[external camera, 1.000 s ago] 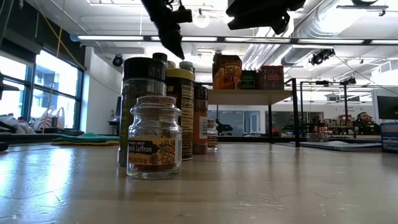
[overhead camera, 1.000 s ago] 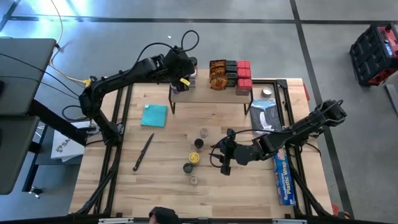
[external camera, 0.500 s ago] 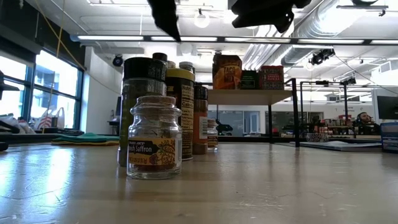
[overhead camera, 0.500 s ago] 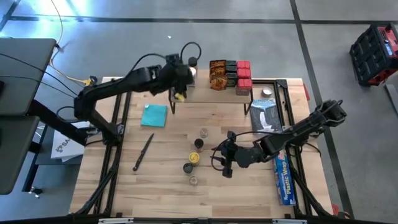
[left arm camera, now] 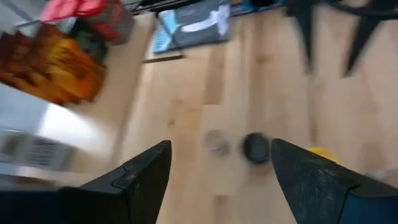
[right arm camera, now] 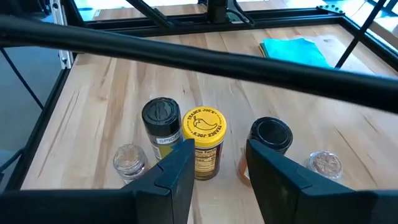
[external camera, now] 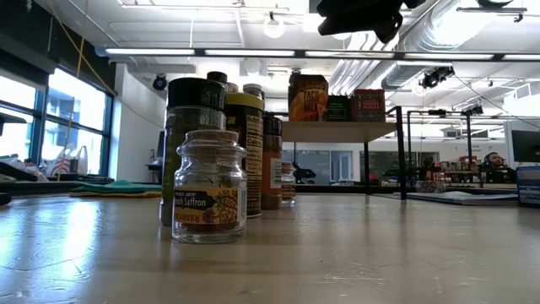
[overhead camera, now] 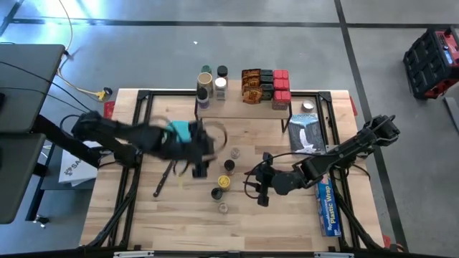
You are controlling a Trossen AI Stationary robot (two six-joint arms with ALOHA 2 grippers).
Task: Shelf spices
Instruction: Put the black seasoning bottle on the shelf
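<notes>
Spices in two lots: boxes, packets and some jars up on shelf at far edge of table, five jars mid-table awaiting shelving, flanked by left hand, wide open, empty, and right hand, half open, empty, facing yellow-lidded jar.

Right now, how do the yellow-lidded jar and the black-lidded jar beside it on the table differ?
The yellow-lidded jar has a flat bright lid printed with a chili pepper and a yellow label; the black-lidded jar has a dark lid with moulded flip flaps and a pale label. The yellow-lidded jar sits straight ahead of the right gripper, the black-lidded jar off to one side. Both stand upright on the table, about equal in height, untouched.
</notes>
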